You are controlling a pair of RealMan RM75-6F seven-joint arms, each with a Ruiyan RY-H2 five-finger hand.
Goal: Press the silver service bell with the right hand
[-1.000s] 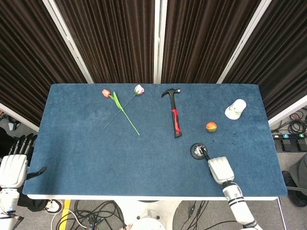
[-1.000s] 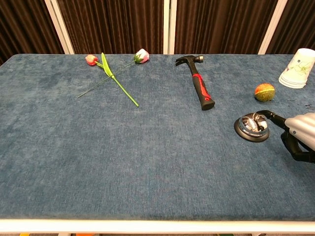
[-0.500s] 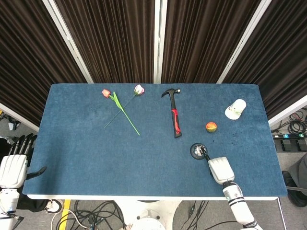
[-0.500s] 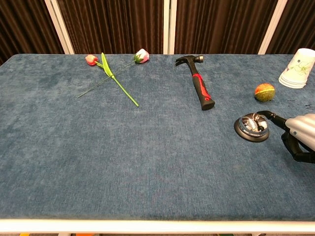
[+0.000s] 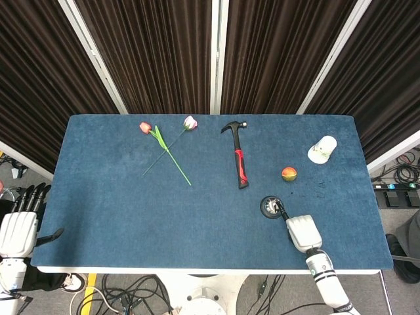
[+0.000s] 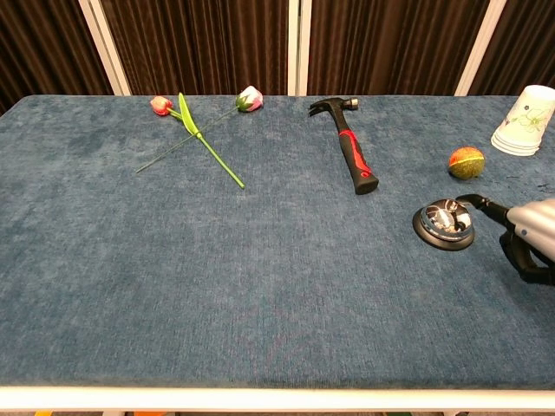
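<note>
The silver service bell (image 5: 270,206) (image 6: 443,223) stands on its black base on the blue table's right side, toward the front. My right hand (image 5: 301,231) (image 6: 532,230) is just right of it, one dark finger stretched out and the others curled under. That fingertip (image 6: 474,200) sits at the bell's right rim; I cannot tell whether it touches. My left hand (image 5: 20,222) hangs off the table's left front corner, fingers spread, holding nothing, seen only in the head view.
A red-handled hammer (image 5: 240,159) (image 6: 352,151) lies mid-table. An orange ball (image 5: 289,173) (image 6: 466,161) sits just behind the bell. A paper cup (image 5: 322,149) (image 6: 523,120) stands upside down at the back right. Two stemmed flowers (image 5: 167,147) (image 6: 197,130) cross at the back left.
My right hand has drawn back slightly to the right, its fingertip moving from over the bell's top to its right rim. The left hand has barely moved.
</note>
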